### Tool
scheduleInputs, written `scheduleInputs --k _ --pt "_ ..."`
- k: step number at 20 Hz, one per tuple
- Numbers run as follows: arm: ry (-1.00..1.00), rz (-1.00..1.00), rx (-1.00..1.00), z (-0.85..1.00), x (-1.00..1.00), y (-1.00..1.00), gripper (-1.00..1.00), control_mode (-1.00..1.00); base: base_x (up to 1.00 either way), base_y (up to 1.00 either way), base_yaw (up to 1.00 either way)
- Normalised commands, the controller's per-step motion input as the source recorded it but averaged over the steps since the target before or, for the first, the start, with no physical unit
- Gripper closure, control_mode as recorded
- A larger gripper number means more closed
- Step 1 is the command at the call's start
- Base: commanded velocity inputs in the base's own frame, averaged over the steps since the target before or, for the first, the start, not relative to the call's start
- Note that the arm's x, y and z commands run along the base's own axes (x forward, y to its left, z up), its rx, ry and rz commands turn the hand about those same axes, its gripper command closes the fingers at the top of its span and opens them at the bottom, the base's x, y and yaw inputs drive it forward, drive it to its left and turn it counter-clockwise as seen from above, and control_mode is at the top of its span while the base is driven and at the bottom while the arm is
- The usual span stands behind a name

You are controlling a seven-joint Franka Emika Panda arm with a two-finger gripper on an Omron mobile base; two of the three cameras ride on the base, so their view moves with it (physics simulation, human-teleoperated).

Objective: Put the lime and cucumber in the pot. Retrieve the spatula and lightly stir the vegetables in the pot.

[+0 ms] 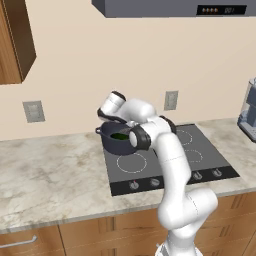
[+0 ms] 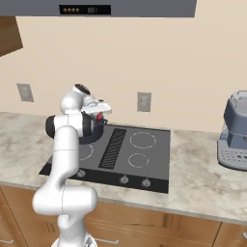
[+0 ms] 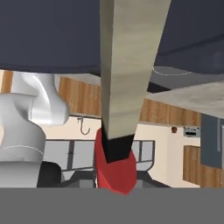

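Arm: the white jointed arm bent over the back left of the black glass cooktop (image 1: pixel 200 155), its hand above the pot
Pot: the round dark blue-grey cooking pot (image 1: pixel 114 141) stood on the rear left burner, partly behind the arm's elbow
Vegetables: a dark green mass (image 1: pixel 119 136) lay inside the pot; single pieces could not be told apart
Spatula: the red-handled spatula (image 3: pixel 117 168) ran up the middle of the hand view, its pale flat part (image 3: pixel 129 65) reaching toward the pot's dark wall; a red spot (image 2: pixel 99 116) showed at the hand in the right base view
Fingers: the fingers (image 2: pixel 100 116) were clenched on the spatula's red handle
Worktop: the beige marbled stone worktop (image 1: pixel 50 175) carried a grey coffee machine (image 2: pixel 235 132) at far right
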Motion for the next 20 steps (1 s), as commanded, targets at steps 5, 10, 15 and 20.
scheduleInputs --k 5,10,15,20 --pt "0.03 0.00 0.00 0.33 -0.23 0.03 1.00 -1.00 0.00 0.00 0.00" --pt "0.14 0.06 0.00 0.02 -0.75 0.03 1.00 -1.00 0.00 0.00 0.00" --pt "-0.15 0.18 0.02 0.24 -0.32 0.08 1.00 -1.00 0.00 0.00 0.00" --pt "-0.06 0.16 0.01 0.43 -0.12 0.00 1.00 -1.00 0.00 0.00 0.00"
